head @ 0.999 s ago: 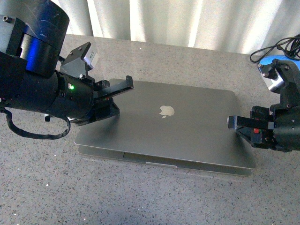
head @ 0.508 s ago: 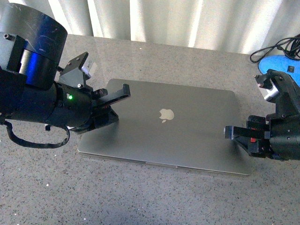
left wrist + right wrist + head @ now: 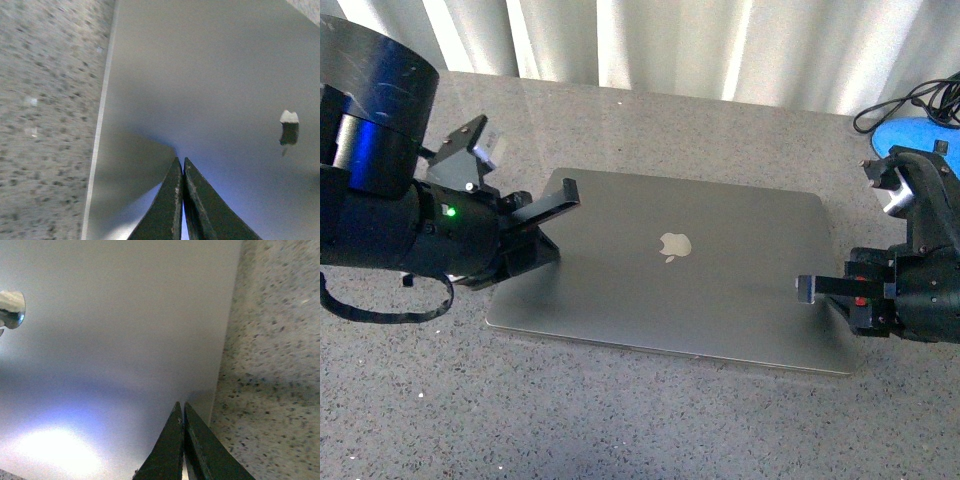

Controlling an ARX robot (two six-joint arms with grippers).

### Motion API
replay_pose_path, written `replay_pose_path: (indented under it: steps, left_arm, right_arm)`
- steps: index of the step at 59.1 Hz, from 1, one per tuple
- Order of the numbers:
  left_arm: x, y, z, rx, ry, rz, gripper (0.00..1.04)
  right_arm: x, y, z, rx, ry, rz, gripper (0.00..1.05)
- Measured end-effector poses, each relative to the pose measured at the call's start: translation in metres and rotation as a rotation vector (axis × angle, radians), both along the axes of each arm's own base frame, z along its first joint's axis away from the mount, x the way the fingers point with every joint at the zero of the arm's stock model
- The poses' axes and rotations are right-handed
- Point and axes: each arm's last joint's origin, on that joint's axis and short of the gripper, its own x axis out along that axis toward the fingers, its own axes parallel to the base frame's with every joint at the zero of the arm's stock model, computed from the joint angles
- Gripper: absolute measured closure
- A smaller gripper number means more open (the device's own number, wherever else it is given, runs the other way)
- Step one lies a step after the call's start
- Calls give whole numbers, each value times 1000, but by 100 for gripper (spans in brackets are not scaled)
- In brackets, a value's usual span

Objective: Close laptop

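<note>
The space-grey laptop [image 3: 700,265] lies flat on the table with its lid down and the pale apple logo [image 3: 671,244] facing up. My left gripper [image 3: 568,190] is shut and empty, its tips over the lid's left side, about midway along. My right gripper [image 3: 806,289] is shut and empty, its tips over the lid's right side near the front. The left wrist view shows the shut tips [image 3: 182,161] close over the grey lid [image 3: 210,80]. The right wrist view shows the shut tips [image 3: 182,405] over the lid [image 3: 115,330] near its edge.
The grey speckled table [image 3: 620,430] runs all round the laptop. A blue pad [image 3: 920,135] with a black cable [image 3: 905,100] lies at the far right. White curtains [image 3: 720,40] hang behind the table's far edge.
The lid has dropped from slightly ajar to fully flat on the base. Both grippers have moved a little, the left to the left, the right lower and nearer.
</note>
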Motion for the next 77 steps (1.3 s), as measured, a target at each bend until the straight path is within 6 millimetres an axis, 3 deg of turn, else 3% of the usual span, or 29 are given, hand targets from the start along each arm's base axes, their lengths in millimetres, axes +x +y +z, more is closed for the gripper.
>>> replay_pose_path:
  steps: [9,19,25,29,34,43,44,50,59,77]
  left_arm:
    - [-6,16,26,50,-138,59,101]
    - [-24,48,89,91,-390,193,101]
    - [-42,65,115,104,-487,259,100]
    - [-49,71,129,107,-539,287,86]
    - [-50,71,128,107,-539,283,70]
    - [-50,70,124,115,-526,273,34]
    - [-51,70,121,160,-573,290,37]
    - [-73,75,114,338,-836,305,60]
    - [-112,86,113,403,-904,262,100]
    - [-158,92,97,430,-887,274,101]
  right_arm:
    - [-1,-9,29,-58,-106,-15,104]
    - [-11,-27,78,-195,-317,-34,104]
    - [-27,-38,100,-269,-393,-62,104]
    - [-44,-46,110,-321,-426,-90,102]
    - [-61,-51,123,-329,-467,-113,85]
    - [-63,-52,125,-332,-477,-121,49]
    - [-63,-52,125,-326,-481,-121,46]
    - [-76,-61,111,-209,-779,-152,69]
    - [-101,-63,114,-192,-899,-178,104]
    - [-131,-63,97,-188,-881,-181,104]
